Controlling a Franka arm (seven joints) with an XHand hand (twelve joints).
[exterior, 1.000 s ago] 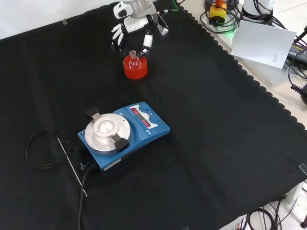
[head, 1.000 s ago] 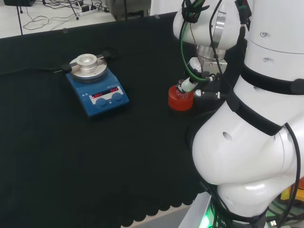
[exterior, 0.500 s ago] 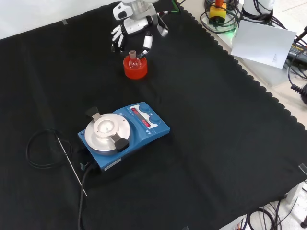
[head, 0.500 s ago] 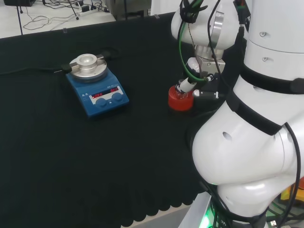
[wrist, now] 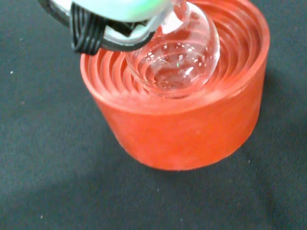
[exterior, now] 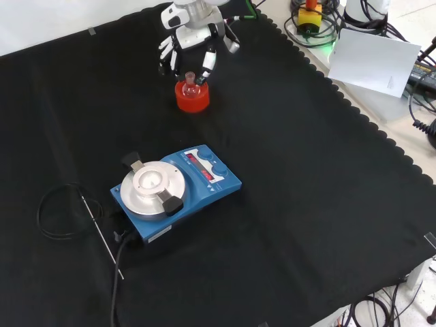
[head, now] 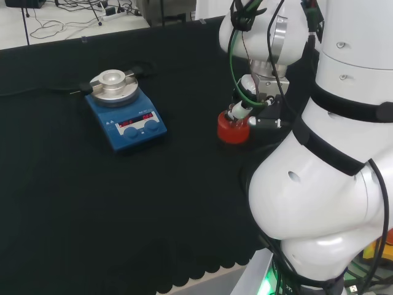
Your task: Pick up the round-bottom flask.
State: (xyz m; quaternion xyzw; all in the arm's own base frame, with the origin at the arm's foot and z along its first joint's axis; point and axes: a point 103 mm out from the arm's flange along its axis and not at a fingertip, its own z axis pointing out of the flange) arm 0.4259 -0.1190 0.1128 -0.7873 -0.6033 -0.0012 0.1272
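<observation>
The round-bottom flask (wrist: 175,57) sits in the hollow of a red ribbed stand (exterior: 192,95), its clear bulb resting among the ridges and its short neck pointing up. The stand is on the black cloth of the desk (exterior: 306,177), toward the far edge in the front view.

The hand (exterior: 187,46) hangs right over the stand, palm down. Its fingers (exterior: 208,63) are spread and reach downward on either side of the flask's neck, with one fingertip just beside the neck. From here I cannot tell whether any fingertip actually touches the glass; nothing is curled round it.

Nearer than the stand in the front view, well apart from it, is a blue hotplate (exterior: 176,191) with a round silver top. Beside the hotplate, on the side away from the stand, a thin metal probe (exterior: 101,235) and a looped black cable (exterior: 65,212) lie on the cloth.
</observation>
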